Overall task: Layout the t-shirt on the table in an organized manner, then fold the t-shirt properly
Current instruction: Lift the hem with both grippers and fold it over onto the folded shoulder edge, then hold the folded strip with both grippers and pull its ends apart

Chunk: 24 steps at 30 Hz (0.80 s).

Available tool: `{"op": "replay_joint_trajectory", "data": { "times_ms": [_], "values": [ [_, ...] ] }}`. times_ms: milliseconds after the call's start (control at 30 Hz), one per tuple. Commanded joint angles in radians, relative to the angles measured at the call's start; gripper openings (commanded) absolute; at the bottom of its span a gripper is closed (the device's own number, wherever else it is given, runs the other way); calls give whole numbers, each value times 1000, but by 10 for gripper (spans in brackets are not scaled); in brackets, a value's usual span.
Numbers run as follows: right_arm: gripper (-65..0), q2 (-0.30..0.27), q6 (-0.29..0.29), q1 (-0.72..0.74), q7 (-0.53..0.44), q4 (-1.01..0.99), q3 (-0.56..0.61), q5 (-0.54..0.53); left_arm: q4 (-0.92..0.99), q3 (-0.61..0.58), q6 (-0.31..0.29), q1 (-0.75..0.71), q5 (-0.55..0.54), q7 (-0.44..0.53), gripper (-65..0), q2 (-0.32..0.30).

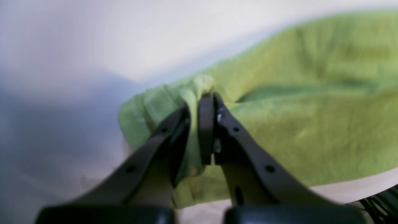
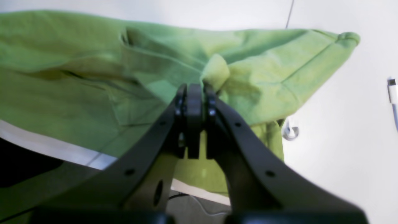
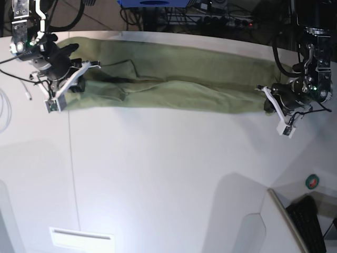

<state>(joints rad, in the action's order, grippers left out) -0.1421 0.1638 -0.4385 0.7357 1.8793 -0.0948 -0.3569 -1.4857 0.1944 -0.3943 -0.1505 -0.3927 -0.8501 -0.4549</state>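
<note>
1. Cloth first: the t-shirt (image 3: 174, 87) is green and lies near the far edge of the table (image 3: 168, 174). It is pulled out long, from one arm across to the other.
2. The shirt is bunched into a narrow band with long folds running along it (not spread flat).
3. The left gripper (image 1: 202, 102) is squeezed tight on a bunch of the green cloth. A little lump of cloth pokes up above the black tips, and more hangs down between them.
4. In the base view, the left gripper (image 3: 271, 103) is on the right side, at that end of the shirt.
5. The right gripper (image 2: 194, 88) is also pinched tight. It holds a small fold of the shirt right at its tips.
6. In the base view, the right gripper (image 3: 71, 79) is on the left side, at the other end of the shirt.
7. From the right wrist view, one part of the shirt sticks out to the right with a stitched hem at its end.
8. A thin dark line (image 3: 72, 174) runs across the white table toward the front.
9. A small round green and red thing (image 3: 313, 182) sits off the table's right side.
</note>
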Motion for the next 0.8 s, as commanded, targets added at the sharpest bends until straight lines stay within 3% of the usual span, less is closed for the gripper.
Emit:
{"op": "replay_joint_trajectory", "data": {
  "times_ms": [0,767],
  "values": [
    [-650,-3,-2,2,-12,19,-6,-4,-16,26,2,-7,2,7,-650,-22],
    [-650,25,-2,-44,-15,-39,-6,-3,-8,35,1,-91,11,7,-650,-20]
  ]
}}
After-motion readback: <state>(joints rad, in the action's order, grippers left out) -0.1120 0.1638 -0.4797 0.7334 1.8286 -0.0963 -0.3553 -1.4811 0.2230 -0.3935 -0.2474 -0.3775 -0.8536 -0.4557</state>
